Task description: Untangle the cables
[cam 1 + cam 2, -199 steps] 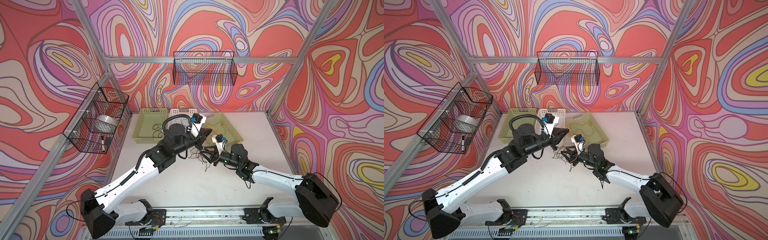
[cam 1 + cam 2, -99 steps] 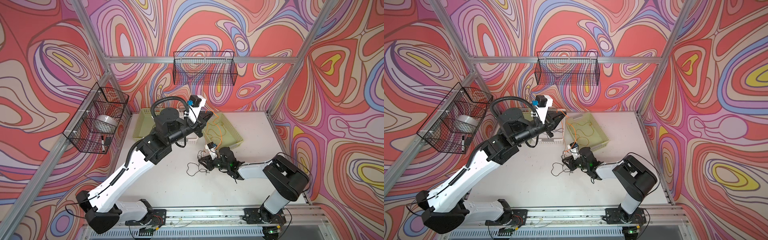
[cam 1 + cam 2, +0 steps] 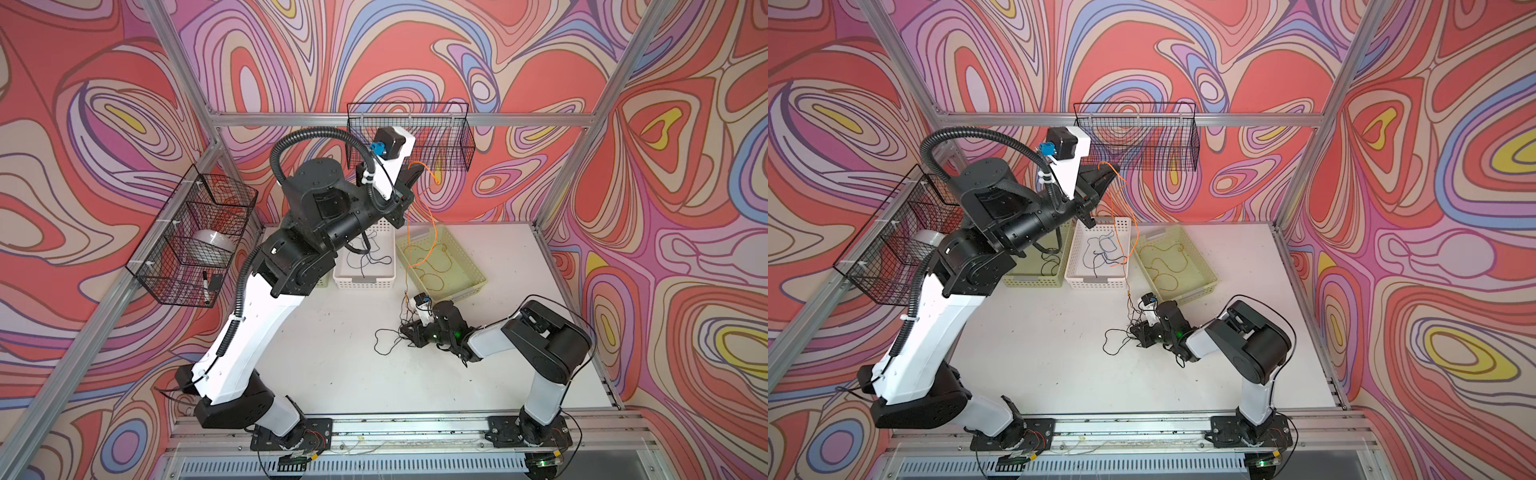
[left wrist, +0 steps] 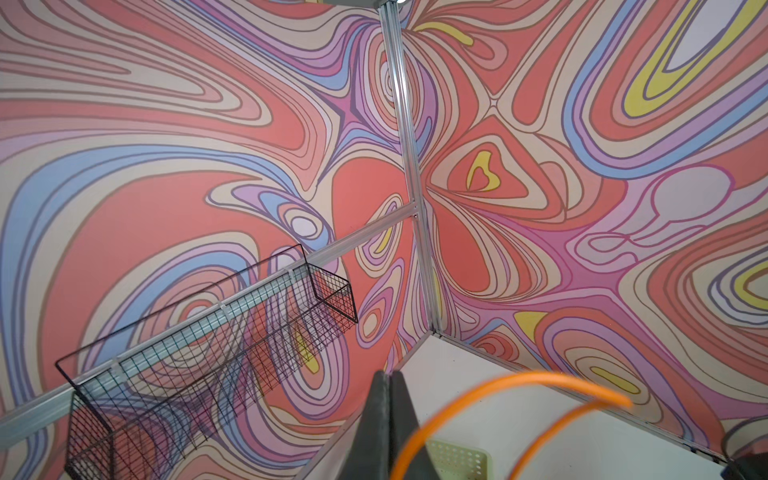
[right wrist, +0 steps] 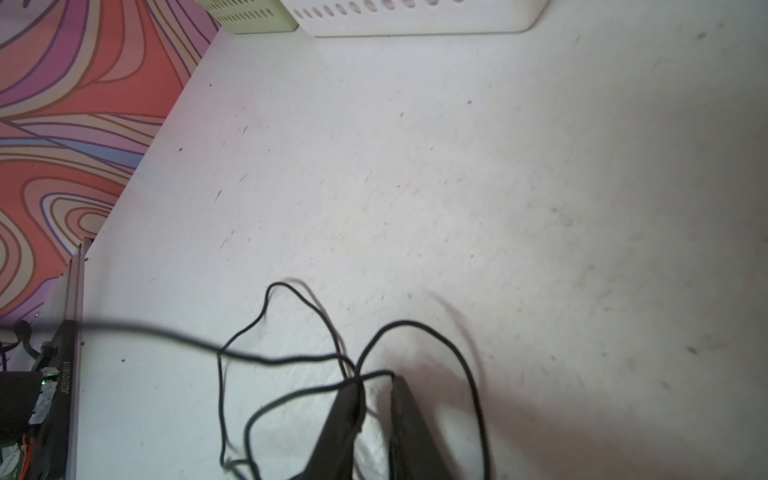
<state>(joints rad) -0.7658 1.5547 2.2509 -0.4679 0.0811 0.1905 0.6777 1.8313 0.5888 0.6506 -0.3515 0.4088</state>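
Observation:
My left gripper (image 3: 415, 176) (image 3: 1109, 169) is raised high above the middle of the table, shut on an orange cable (image 3: 409, 232) (image 3: 1120, 216). That cable loops past the shut fingers (image 4: 376, 415) as an orange arc (image 4: 498, 379) and hangs down to the table. My right gripper (image 3: 409, 332) (image 3: 1138, 332) lies low on the table at a small tangle of dark cables (image 3: 384, 340) (image 3: 1115, 341). Its jaws (image 5: 376, 380) stand slightly apart, with a dark cable (image 5: 291, 397) crossing the tips. Both top views show this.
At the back stand a white basket (image 3: 365, 283) with dark cables (image 3: 370, 257) and a yellow-green basket (image 3: 471, 286) with orange cable (image 3: 432, 274). Another yellow-green basket (image 3: 1034, 283) sits left. Black wire baskets (image 3: 409, 137) (image 3: 195, 237) hang on the walls.
My left arm has lifted higher still, drawing the orange cable with it. My right gripper has dropped to the tangle and its jaws have narrowed.

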